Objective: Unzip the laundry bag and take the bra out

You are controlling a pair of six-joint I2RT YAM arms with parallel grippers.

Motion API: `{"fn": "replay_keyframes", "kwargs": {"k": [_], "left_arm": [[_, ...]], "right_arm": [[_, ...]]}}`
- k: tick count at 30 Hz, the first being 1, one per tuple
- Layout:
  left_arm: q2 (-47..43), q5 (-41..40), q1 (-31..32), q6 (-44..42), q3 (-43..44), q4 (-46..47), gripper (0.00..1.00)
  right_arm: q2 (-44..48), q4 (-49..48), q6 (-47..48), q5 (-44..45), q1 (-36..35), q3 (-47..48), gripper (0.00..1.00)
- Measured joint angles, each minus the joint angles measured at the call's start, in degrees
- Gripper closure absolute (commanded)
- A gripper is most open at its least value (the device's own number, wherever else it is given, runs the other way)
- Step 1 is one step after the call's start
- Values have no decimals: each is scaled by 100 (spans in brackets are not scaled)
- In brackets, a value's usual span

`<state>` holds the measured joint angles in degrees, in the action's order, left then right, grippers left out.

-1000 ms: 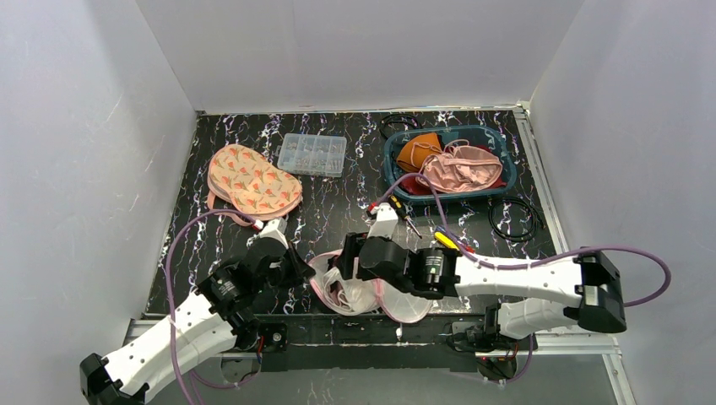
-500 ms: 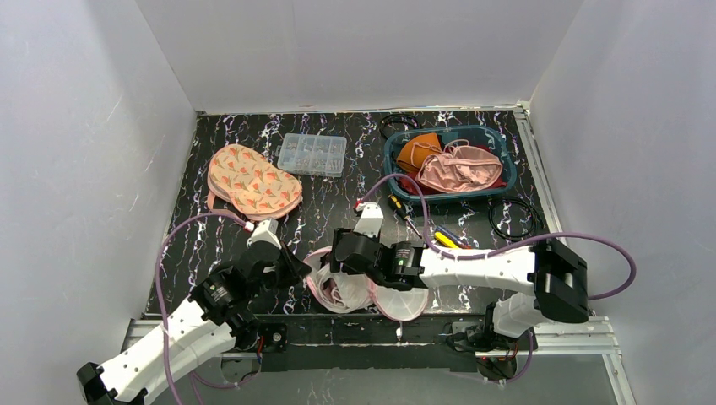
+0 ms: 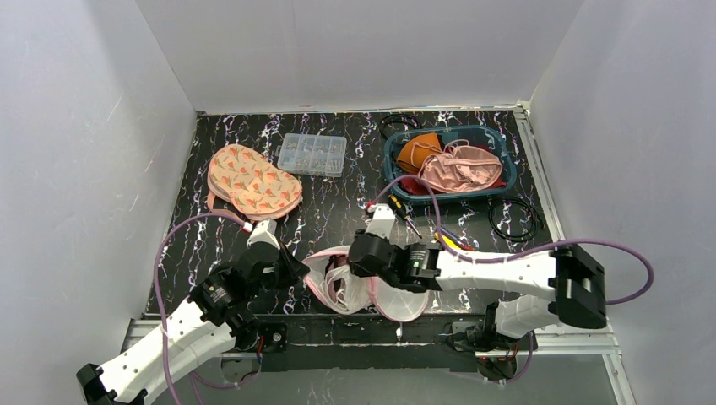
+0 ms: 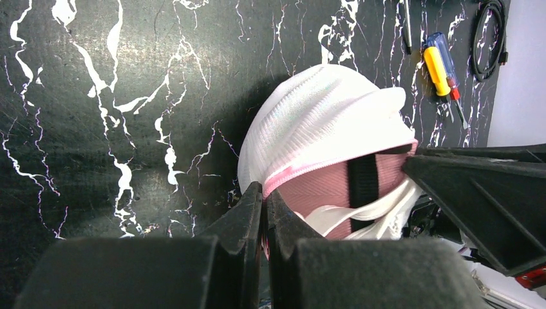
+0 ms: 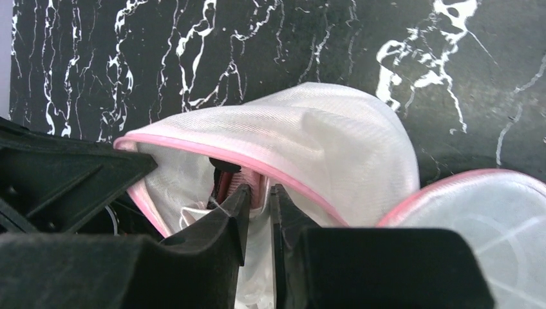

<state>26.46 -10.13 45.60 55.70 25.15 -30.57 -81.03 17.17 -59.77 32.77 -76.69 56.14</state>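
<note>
The laundry bag (image 3: 338,291), white mesh with a pink rim, lies slumped at the near edge of the black marbled table (image 3: 338,202), about midway between the two arms, and its mouth is gaping open. From the left wrist camera you can look straight into it: the bra (image 4: 322,190) is inside, a pink panel with a dark band across it and white straps bunched beneath, all of it tucked under the bag's domed mesh (image 4: 322,116). The left gripper (image 4: 263,196) sits at the bag's left side with its fingers pressed together on the pink rim, right at the edge of the opening. The right gripper (image 5: 259,196) comes in from the opposite side, reaching under the arched pink rim of the bag (image 5: 309,141) and into the mouth; its fingers are drawn almost together with a sliver of pink cloth pinched between them, which looks like the bra. Just to the right of the bag lie a couple of screwdrivers (image 4: 438,64). Farther back stand a teal basket (image 3: 387,169) with orange and pink garments in it, a clear compartment box (image 3: 312,154), and a peach printed pouch (image 3: 253,181) lying flat at the left.
</note>
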Motion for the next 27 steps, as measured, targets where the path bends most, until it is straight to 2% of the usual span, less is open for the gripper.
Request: {"fn": "replay_keyframes", "kwargs": {"k": [8,14,15,18,20,27], "left_arm": [[-15,-7,0,-15,0,-22,100],[-68,-24,0,-13,0,-107,100],[-68,-24,0,-13,0,-107,100],[-68,-15,0,-15,0,-109,100],[-68,4,0,-17,0,-105,100],[-44,92,0,-92,0,24,100]], "right_arm": [[883,105,42,-345,70,-748,76],[1220,63,92,-662,87,-1259,75],[1252,37,90,-708,87,-1346,72],[1351,-22,76,-798,87,-1508,50],[1412,-109,94,-846,87,-1510,40],[1283,-273,212,-931,85,-1012,27]]}}
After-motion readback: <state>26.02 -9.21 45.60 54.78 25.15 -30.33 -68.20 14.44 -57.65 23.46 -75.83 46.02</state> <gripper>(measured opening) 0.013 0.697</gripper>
